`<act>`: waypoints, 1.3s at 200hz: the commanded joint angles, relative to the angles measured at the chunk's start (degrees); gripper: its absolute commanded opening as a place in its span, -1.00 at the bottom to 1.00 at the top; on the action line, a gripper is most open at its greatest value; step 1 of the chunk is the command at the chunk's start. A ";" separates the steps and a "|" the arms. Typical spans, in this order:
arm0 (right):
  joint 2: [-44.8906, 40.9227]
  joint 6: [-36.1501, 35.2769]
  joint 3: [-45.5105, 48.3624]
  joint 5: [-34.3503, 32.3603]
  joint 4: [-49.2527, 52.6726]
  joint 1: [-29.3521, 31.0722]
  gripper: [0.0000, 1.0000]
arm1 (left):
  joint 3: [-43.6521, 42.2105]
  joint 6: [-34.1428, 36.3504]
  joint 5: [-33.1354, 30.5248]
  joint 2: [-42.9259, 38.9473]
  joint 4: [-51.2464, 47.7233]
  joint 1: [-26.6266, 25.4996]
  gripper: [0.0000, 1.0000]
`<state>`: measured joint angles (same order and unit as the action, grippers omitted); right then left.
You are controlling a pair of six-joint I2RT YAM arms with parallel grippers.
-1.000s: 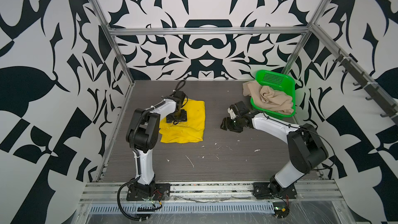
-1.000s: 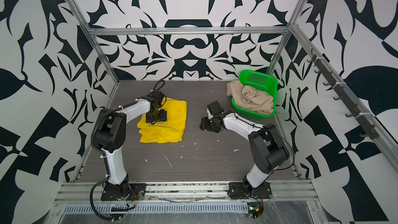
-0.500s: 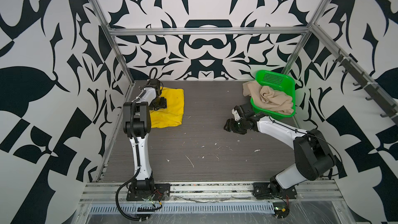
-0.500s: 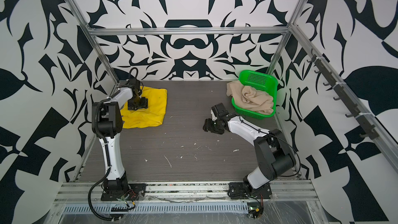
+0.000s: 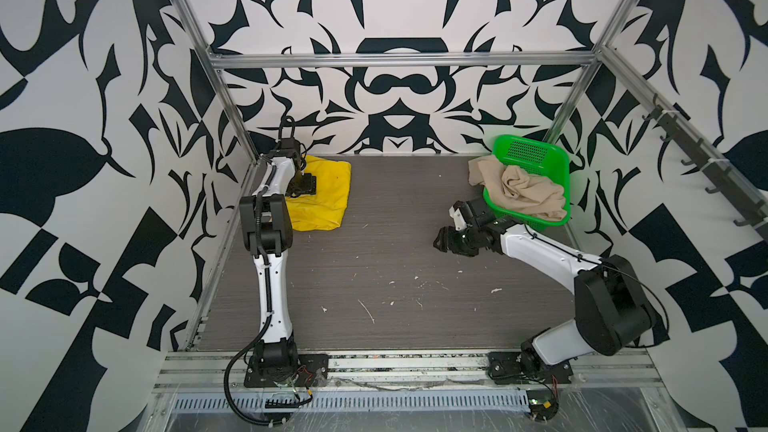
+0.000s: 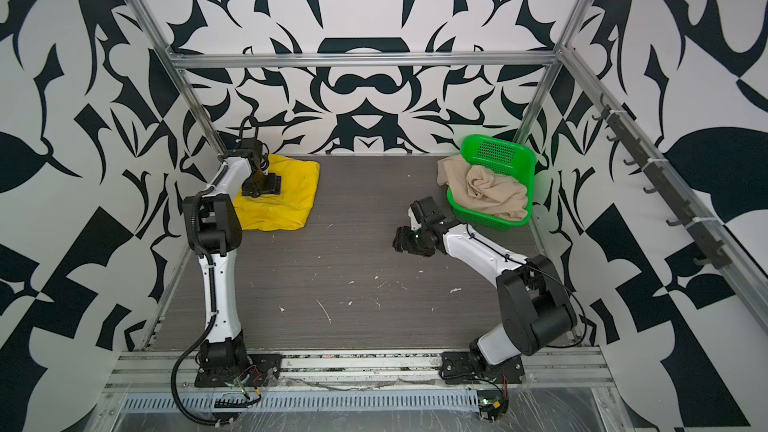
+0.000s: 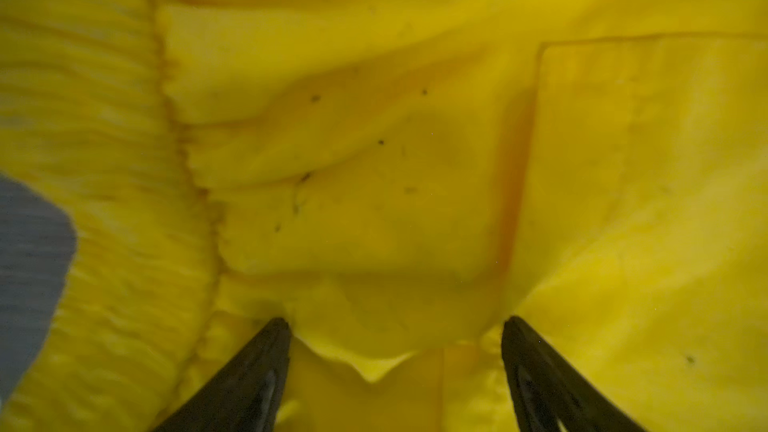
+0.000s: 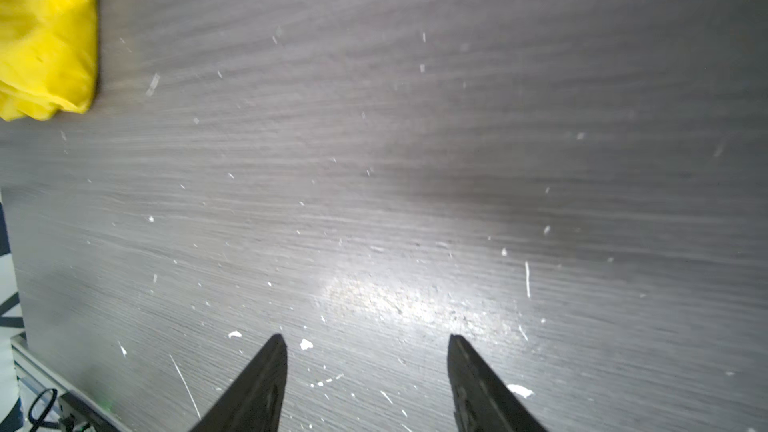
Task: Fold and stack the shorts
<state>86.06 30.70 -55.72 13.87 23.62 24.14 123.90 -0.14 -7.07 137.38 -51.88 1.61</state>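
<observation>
The big dark grey table (image 5: 395,243) has black-and-white walls on three sides. Nothing lies in the middle of it.

The yellow shorts (image 5: 328,197) (image 6: 291,197) lie folded flat in the far left corner, close to the back wall. Their long side runs from the back wall toward the front. The left arm reaches over them and hides their left edge in both top views.

The green basket (image 5: 528,151) (image 6: 494,151) sits in the far right corner, well apart from the yellow pair. The beige shorts (image 5: 523,193) (image 6: 490,193) are a crumpled heap in it, and one flap hangs over the rim on the left. They point no clear way. I cannot make out their waistband or string.

The left gripper (image 5: 303,187) (image 7: 395,322) points down at the yellow shorts. Its jaws are spread wide, with both tips pressing on the cloth and a small bump of cloth between them. Up close, the ribbed waistband shows along one edge.

The right gripper (image 5: 446,241) (image 8: 368,340) is low over the bare table, near the basket. Its jaws are partly spread with nothing between them.

Tiny white specks (image 5: 494,290) dot the table.
</observation>
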 commanded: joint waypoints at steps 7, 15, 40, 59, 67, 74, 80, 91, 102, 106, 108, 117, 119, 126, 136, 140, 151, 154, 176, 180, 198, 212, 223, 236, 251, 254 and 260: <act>-3.65 -4.65 -7.68 -4.45 4.69 -2.98 0.30 | -4.30 -3.56 -0.15 -15.90 -0.72 -3.20 0.78; -3.83 -5.96 -9.54 -6.01 6.04 -4.45 0.30 | -6.53 -4.67 -0.50 -19.72 0.02 -4.53 0.79; -3.14 -10.20 -15.79 -10.26 9.68 -11.35 0.31 | -17.00 -7.04 -1.23 -31.70 4.42 -9.33 0.81; -0.77 -11.93 -20.45 -11.24 10.28 -18.38 0.45 | -29.01 -9.84 0.26 -40.48 10.42 -13.12 0.80; 0.85 -12.48 -22.90 -11.64 10.73 -21.19 0.52 | -34.51 -11.32 1.32 -43.87 13.44 -14.14 0.80; 2.43 -12.81 -25.01 -12.07 10.84 -23.47 0.58 | -39.49 -13.15 2.83 -46.57 16.48 -14.68 0.80; 3.84 -13.07 -26.64 -12.20 10.84 -24.94 0.64 | -43.48 -14.61 4.19 -48.65 18.97 -14.81 0.79; 6.58 -13.51 -29.74 -12.66 10.58 -27.26 1.00 | -50.64 -17.68 5.95 -52.00 23.78 -14.88 0.77; 9.65 -14.40 -33.02 -13.35 10.69 -28.96 1.00 | -55.56 -19.16 6.55 -54.25 26.18 -14.88 0.76; 10.79 -14.80 -34.11 -14.08 10.93 -29.39 1.00 | -56.85 -19.81 6.42 -54.92 26.76 -14.88 0.76; 11.39 -14.93 -34.74 -14.60 11.06 -29.47 1.00 | -57.61 -20.12 6.43 -55.22 26.97 -14.88 0.76; 14.01 -16.74 -37.19 -17.60 11.88 -29.74 1.00 | -59.80 -20.81 6.70 -56.19 27.52 -14.86 0.76; 14.63 -17.06 -37.80 -18.03 12.13 -29.76 1.00 | -60.08 -20.90 6.60 -56.31 27.53 -14.87 0.76; 16.78 -18.57 -39.56 -20.06 12.84 -29.85 1.00 | -61.03 -21.22 6.22 -56.68 27.36 -14.88 0.75; 19.81 -20.55 -42.22 -22.76 14.28 -30.02 1.00 | -62.01 -21.72 6.07 -57.00 27.30 -14.88 0.76; 20.98 -21.37 -43.15 -23.89 14.74 -30.03 1.00 | -62.25 -21.81 6.11 -57.00 27.24 -14.83 0.76; 23.97 -23.30 -45.17 -27.33 15.76 -30.03 1.00 | -62.70 -22.15 6.16 -57.01 27.30 -14.87 0.75; 24.82 -23.68 -45.77 -27.79 15.98 -30.11 1.00 | -62.76 -22.23 6.23 -56.89 27.42 -14.88 0.75; 31.39 -26.31 -50.40 -29.54 17.27 -30.77 1.00 | -62.74 -22.80 7.08 -55.88 28.01 -14.88 0.75; 32.70 -26.46 -51.65 -29.08 17.74 -30.81 1.00 | -62.66 -22.92 7.29 -55.62 28.06 -14.88 0.74; 37.54 -26.67 -55.40 -26.42 18.53 -31.17 0.99 | -62.07 -23.28 7.86 -54.46 28.06 -14.88 0.73; 40.40 -26.63 -56.93 -22.89 17.66 -31.18 0.73 | -61.58 -23.41 8.03 -53.85 28.06 -14.88 0.73; 42.20 -26.37 -58.66 -22.28 17.90 -31.22 0.03 | -61.36 -23.57 8.03 -53.59 28.01 -14.93 0.73; 42.74 -26.06 -60.16 -22.67 18.62 -31.21 -0.35 | -61.07 -23.74 7.83 -53.64 27.61 -14.96 0.72; 40.28 -25.92 -59.46 -23.00 18.21 -31.20 -0.67 | -60.62 -23.94 7.29 -54.09 26.84 -14.96 0.72; 39.61 -25.86 -58.80 -23.17 17.49 -31.24 -0.72 | -60.55 -23.94 7.29 -54.18 26.69 -14.97 0.71; 37.26 -25.76 -57.28 -23.48 16.00 -31.21 -0.81 | -60.57 -23.92 7.18 -54.57 26.59 -14.97 0.71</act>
<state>131.02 4.89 -112.75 -9.39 40.93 -6.79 61.10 -22.98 0.10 83.26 -24.73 -13.41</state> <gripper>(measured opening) 0.191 0.858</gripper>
